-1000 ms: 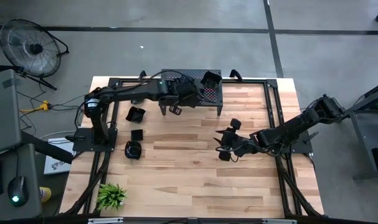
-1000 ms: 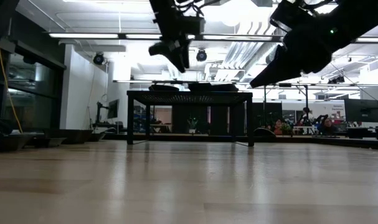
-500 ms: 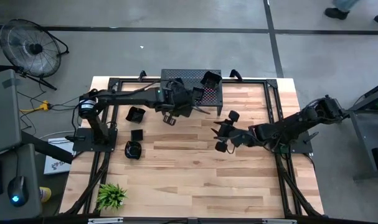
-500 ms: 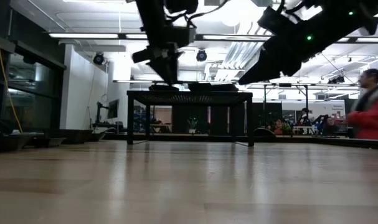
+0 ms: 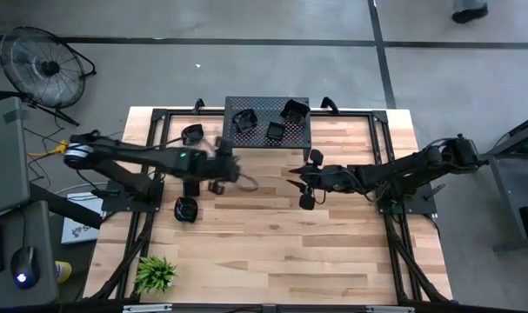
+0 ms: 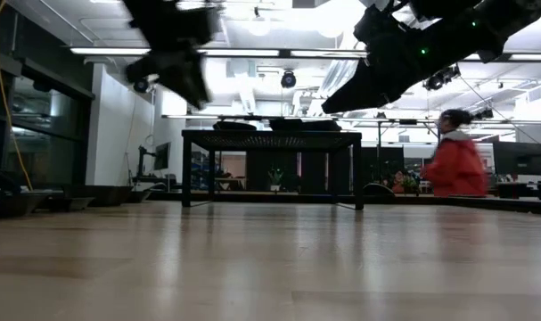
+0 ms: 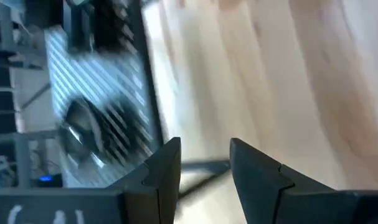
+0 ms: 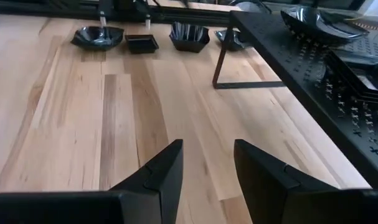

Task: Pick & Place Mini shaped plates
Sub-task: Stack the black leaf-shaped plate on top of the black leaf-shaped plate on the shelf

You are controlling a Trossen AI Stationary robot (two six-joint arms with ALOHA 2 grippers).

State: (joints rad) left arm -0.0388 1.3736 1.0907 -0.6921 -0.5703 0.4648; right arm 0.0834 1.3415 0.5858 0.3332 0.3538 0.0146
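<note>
Right gripper (image 8: 204, 168) hangs above bare wood near table centre, fingers parted, nothing between them. Left gripper (image 7: 204, 165) over the table's left-middle, fingers apart and empty, picture blurred. Beyond the right gripper: a row of mini shaped plates (image 8: 96, 36) on the table (image 5: 272, 243) by the left edge. Farthest back, perforated stand (image 5: 231, 106) carries three more plates (image 5: 294, 110).

Bright ceiling lights, backlit arms; left wrist view motion-blurred.
</note>
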